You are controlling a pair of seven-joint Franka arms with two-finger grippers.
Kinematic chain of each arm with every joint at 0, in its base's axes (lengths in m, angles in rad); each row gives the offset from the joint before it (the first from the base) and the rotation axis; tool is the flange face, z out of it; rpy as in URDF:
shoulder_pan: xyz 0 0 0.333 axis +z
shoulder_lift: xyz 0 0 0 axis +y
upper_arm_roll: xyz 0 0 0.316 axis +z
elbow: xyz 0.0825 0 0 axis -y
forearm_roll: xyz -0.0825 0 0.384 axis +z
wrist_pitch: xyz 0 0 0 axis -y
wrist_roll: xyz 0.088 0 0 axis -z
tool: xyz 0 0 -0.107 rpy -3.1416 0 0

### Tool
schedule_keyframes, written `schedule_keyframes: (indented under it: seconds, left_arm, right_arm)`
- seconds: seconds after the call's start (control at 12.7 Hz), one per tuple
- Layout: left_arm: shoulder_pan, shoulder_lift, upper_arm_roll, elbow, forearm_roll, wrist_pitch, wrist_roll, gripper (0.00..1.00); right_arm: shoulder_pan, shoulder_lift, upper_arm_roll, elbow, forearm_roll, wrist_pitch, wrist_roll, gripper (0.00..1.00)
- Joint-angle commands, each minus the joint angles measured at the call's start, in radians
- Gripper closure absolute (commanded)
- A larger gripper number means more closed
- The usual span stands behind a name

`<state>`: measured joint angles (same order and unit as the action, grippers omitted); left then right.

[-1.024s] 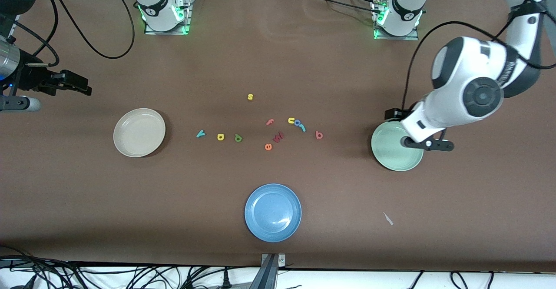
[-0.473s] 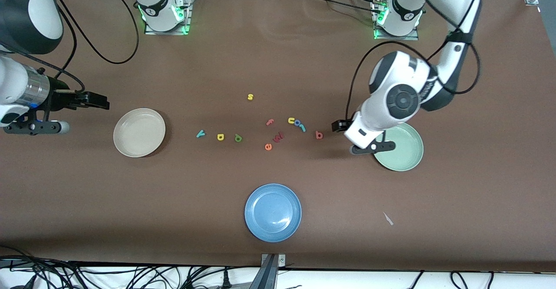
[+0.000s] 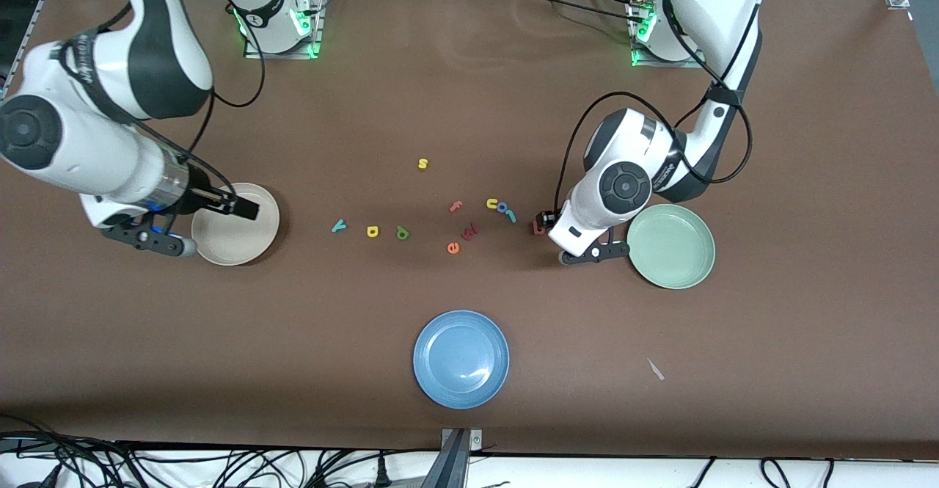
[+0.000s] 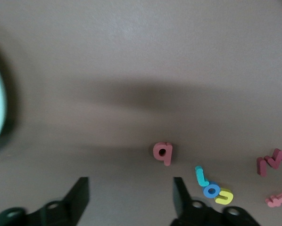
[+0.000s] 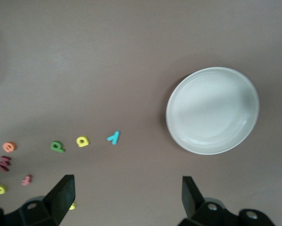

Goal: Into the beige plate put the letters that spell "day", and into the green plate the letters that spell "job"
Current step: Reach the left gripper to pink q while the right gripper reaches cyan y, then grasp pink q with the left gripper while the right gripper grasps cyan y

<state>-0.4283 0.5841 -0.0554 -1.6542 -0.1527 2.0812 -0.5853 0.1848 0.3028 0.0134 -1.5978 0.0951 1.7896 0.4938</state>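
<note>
My left gripper (image 4: pixel 130 200) hangs low beside the green plate (image 3: pixel 671 246), jaws apart and empty, lined up on the pinkish-red "b" (image 4: pixel 163 152) (seemingly not yet touched); my right gripper (image 3: pixel 246 209), open, over the beige plate (image 3: pixel 235 235).

Bare counter (image 3: pixel 469 92) surrounds the pinkish-red "b" (image 4: pixel 162 152) under the left claw (image 4: pixel 130 195); the teal "j" (image 4: pixel 200 175) and blue "o" (image 4: pixel 211 190) crowd one side, the green plate (image 3: pixel 671 246) the other.
</note>
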Motion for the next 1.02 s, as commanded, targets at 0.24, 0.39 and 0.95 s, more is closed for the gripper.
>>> schedule_keyframes:
  seconds: [0.24,0.39,0.95]
  left_arm:
    - [-0.041,0.068,0.011,-0.01,-0.053,0.115,-0.014,0.33]
    - [-0.049,0.08,0.011,-0.022,-0.05,0.151,-0.014,0.34]
    - [-0.078,0.114,0.012,-0.061,-0.042,0.238,-0.014,0.41]
  right_arm:
    - [0.07,-0.001,-0.003,-0.195,0.054,0.287,0.196,0.0]
    - [0.105,-0.001,-0.003,-0.278,0.054,0.403,0.25,0.0]
    - [0.186,0.096,-0.004,-0.396,0.049,0.609,0.546,0.0]
